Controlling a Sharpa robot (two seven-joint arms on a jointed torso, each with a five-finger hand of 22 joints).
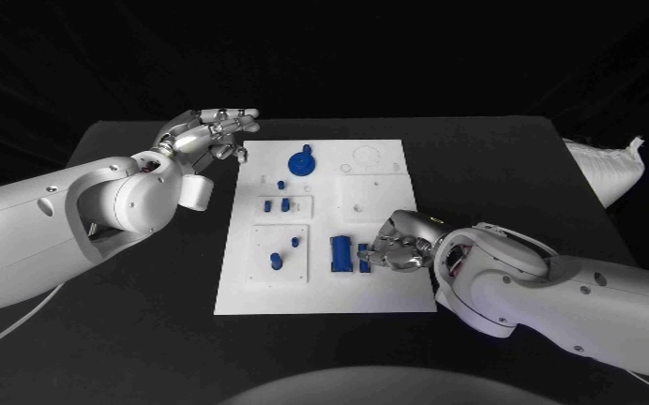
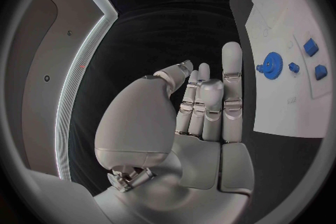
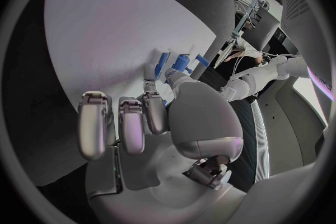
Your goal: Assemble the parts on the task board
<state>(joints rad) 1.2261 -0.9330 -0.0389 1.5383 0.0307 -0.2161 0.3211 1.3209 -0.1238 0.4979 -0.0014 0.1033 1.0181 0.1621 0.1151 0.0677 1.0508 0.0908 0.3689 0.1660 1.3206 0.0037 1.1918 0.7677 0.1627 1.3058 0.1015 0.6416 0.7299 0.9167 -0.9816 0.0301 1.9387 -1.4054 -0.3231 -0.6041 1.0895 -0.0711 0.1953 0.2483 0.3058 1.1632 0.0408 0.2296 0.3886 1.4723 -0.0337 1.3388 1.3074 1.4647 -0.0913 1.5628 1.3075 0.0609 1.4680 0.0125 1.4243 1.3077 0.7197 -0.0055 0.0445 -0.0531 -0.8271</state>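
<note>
While my right hand (image 1: 401, 244) hovers over the white board (image 1: 385, 292), fingers above the blue blocks (image 1: 342, 253) near its front edge, I cannot tell if it grips one. My left hand (image 1: 213, 135) hovers empty, fingers loosely apart, beside the board's far corner. Next I judge a firm pinch is needed, then seating.

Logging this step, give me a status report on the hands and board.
Left hand open, off the task board's far left corner. Right hand above the blue parts at the near right; grip unclear. Blue gear seated, nothing blocking.
</note>
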